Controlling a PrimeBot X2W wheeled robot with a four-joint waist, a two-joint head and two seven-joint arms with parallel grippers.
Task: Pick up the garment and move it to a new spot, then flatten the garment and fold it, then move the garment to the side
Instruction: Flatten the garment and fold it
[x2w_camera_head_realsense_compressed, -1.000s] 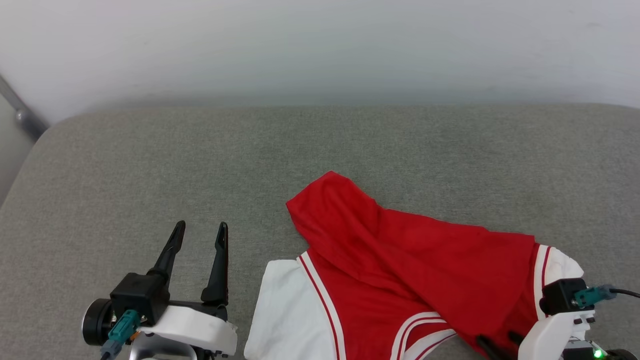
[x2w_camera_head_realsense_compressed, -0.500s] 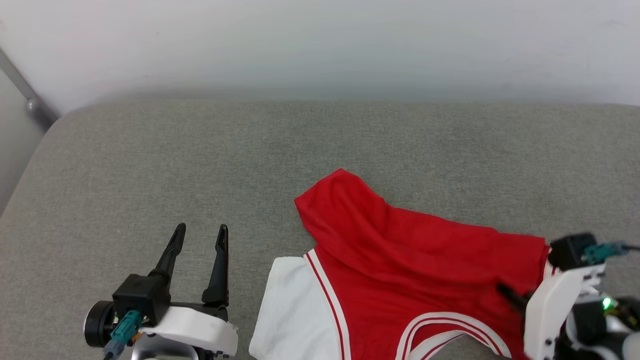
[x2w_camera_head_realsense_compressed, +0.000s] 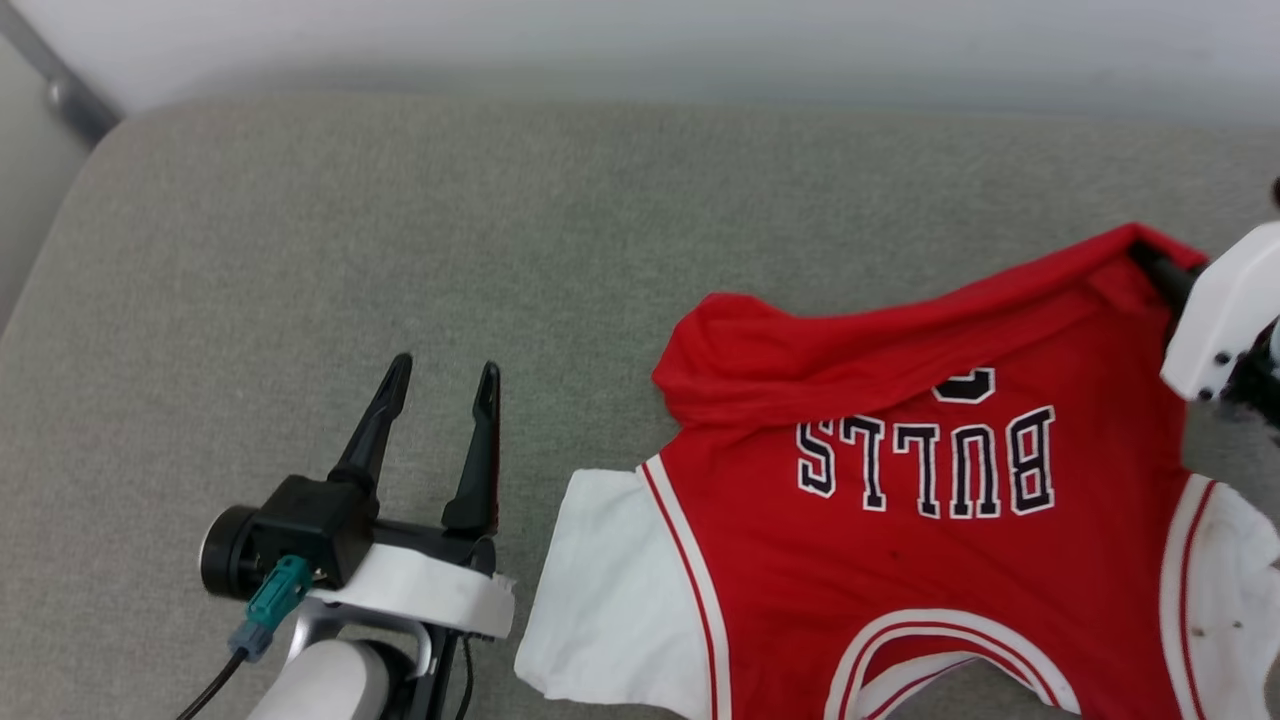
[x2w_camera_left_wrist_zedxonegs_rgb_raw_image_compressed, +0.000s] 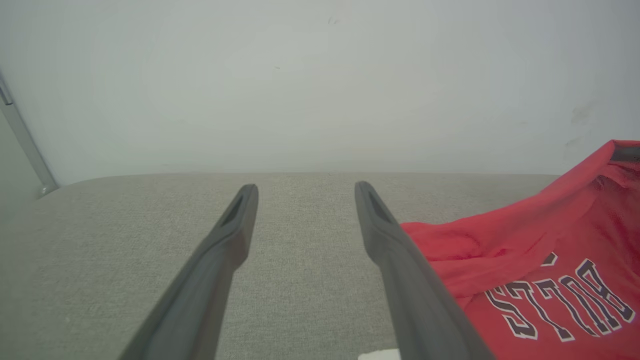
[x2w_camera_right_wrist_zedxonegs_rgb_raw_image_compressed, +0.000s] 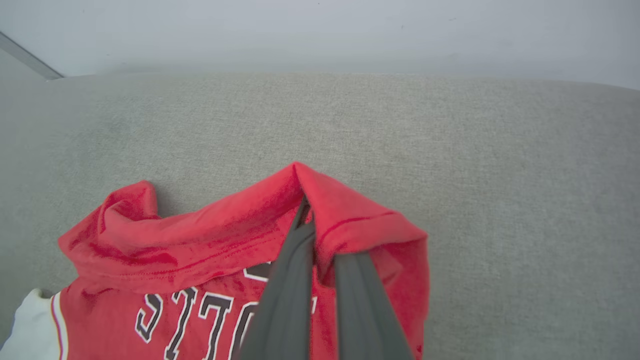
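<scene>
— Broad grey woven-fabric cushion (x2w_camera_head_realsense_compressed: 300, 250) spreading wide, far edge rounded, soft even light all over.
— Plain white wall (x2w_camera_head_realsense_compressed: 700, 30) at twelve o'clock; slanted grey metal tube (x2w_camera_head_realsense_compressed: 60, 85) at ten o'clock.
</scene>
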